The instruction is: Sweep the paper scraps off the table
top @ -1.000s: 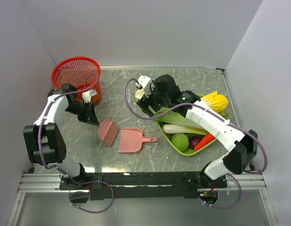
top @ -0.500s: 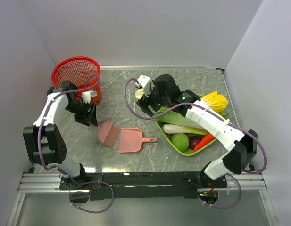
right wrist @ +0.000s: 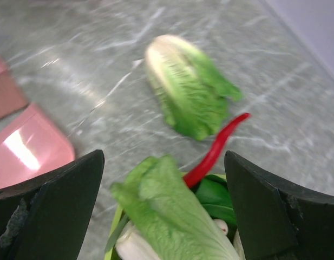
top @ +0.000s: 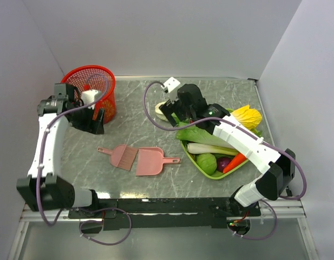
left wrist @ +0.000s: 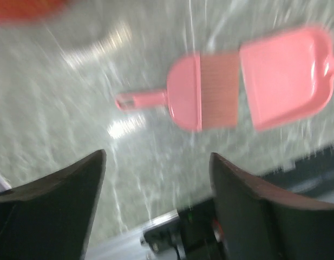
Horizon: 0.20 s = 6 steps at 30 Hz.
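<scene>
No paper scraps show on the grey-green marble table [top: 210,92] in any view. A pink brush [top: 122,156] lies flat beside a pink dustpan [top: 150,161], its handle pointing left. My left gripper [top: 96,125] hangs open next to the red basket, up and left of the brush. In the left wrist view the brush [left wrist: 202,97] and dustpan [left wrist: 286,81] lie ahead of my open left gripper [left wrist: 156,179], with nothing between the fingers. My right gripper [top: 172,115] is open over the tray's left end. Only vegetables show under the right gripper [right wrist: 164,179] in its wrist view.
A red mesh basket [top: 88,86] stands at the back left. A lime green tray [top: 202,167] of toy vegetables sits at the right. A pale green cabbage [right wrist: 185,89] lies on the table beyond it, a red chilli [right wrist: 218,149] pokes over the rim, and a lettuce [right wrist: 172,216] lies inside.
My left gripper opened and let go of the brush, which now lies flat, then pulled up and back toward the basket. The right gripper opened a little wider and shifted slightly back.
</scene>
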Tool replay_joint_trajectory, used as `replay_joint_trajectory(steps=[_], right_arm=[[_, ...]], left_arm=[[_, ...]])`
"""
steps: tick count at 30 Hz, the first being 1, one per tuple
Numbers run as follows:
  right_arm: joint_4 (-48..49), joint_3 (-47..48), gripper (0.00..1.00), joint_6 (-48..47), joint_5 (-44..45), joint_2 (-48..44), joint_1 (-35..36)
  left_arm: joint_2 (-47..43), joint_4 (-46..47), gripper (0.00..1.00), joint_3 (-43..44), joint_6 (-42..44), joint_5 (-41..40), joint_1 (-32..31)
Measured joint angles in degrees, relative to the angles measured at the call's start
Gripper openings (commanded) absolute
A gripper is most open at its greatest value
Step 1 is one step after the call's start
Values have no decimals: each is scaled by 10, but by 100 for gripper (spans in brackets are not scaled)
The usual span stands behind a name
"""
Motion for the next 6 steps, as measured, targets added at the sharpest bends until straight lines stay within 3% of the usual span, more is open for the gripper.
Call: replay_joint_trajectory(steps=[6], right_arm=[[25,14,100,42,89,0,2]], left_arm=[[-76,82,99,17,-49,4,0]])
